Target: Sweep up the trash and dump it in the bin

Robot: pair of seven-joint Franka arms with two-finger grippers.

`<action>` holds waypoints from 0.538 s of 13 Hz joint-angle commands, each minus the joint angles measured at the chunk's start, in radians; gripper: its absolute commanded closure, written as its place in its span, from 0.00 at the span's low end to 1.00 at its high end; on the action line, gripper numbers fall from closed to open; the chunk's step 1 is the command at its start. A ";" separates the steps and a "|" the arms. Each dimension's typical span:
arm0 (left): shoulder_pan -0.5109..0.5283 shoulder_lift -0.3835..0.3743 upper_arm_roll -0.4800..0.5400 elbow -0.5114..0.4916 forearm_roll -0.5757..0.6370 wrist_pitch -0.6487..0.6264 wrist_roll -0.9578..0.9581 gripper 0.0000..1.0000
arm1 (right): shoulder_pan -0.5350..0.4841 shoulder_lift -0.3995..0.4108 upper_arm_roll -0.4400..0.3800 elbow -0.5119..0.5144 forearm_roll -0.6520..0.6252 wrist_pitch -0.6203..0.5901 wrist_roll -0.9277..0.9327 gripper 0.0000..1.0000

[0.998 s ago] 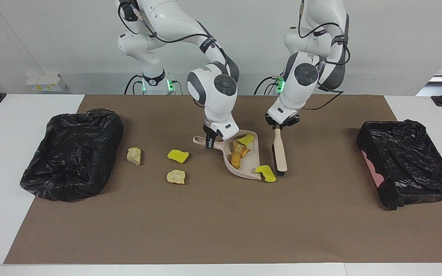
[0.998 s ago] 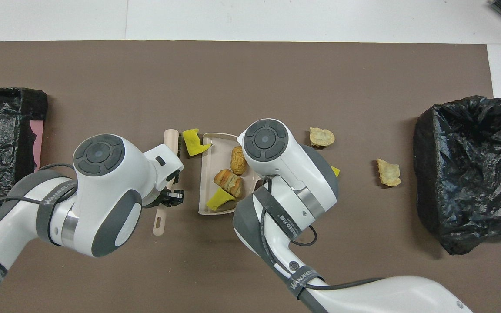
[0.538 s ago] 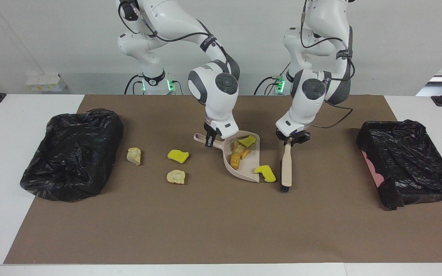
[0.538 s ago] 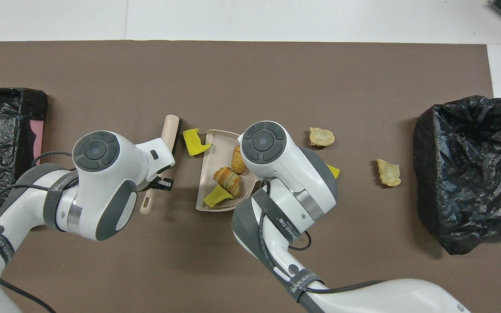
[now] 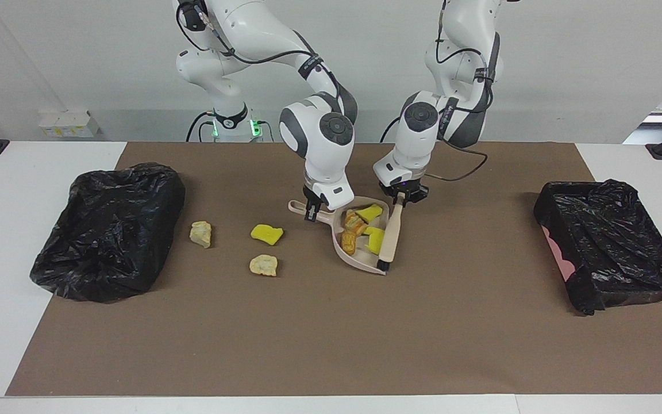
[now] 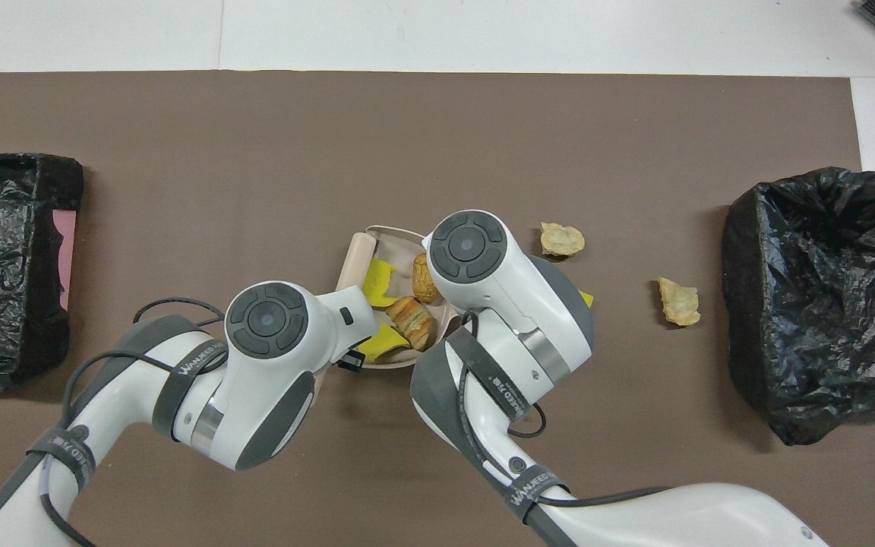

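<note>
The beige dustpan [image 5: 360, 260] [image 6: 390, 230] lies mid-mat. My right gripper [image 5: 312, 210] is shut on its handle. My left gripper [image 5: 402, 196] is shut on the handle of the beige brush [image 5: 389, 237] [image 6: 355, 257], whose head lies across the pan's open edge. In the pan are two yellow scraps [image 5: 370, 213] [image 5: 374, 238] and brown lumps [image 5: 353, 227] [image 6: 412, 312]. On the mat toward the right arm's end lie a yellow scrap [image 5: 266, 233] and two tan lumps [image 5: 264, 265] [image 5: 201, 233] [image 6: 561, 239] [image 6: 679, 301].
A bin lined with a black bag [image 5: 110, 230] [image 6: 817, 304] stands at the right arm's end of the brown mat. A second black-bagged bin [image 5: 612, 241] [image 6: 4, 258] stands at the left arm's end. In the overhead view both wrists cover the grippers.
My left gripper swung the brush toward the right arm's end, and the yellow scrap that lay at the pan's edge is now inside the dustpan. The dustpan shifted only slightly.
</note>
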 commanded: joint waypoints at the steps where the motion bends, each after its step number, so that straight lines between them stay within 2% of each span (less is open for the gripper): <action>1: 0.008 -0.013 0.017 -0.004 -0.003 0.029 -0.095 1.00 | -0.026 -0.025 0.005 -0.035 0.011 0.024 0.011 1.00; 4: 0.039 0.006 0.019 0.024 -0.007 0.010 -0.154 1.00 | -0.048 -0.013 0.005 -0.030 0.011 0.092 -0.108 1.00; 7: 0.052 0.006 0.020 0.019 -0.005 0.015 -0.287 1.00 | -0.071 -0.017 0.005 -0.021 0.011 0.098 -0.116 1.00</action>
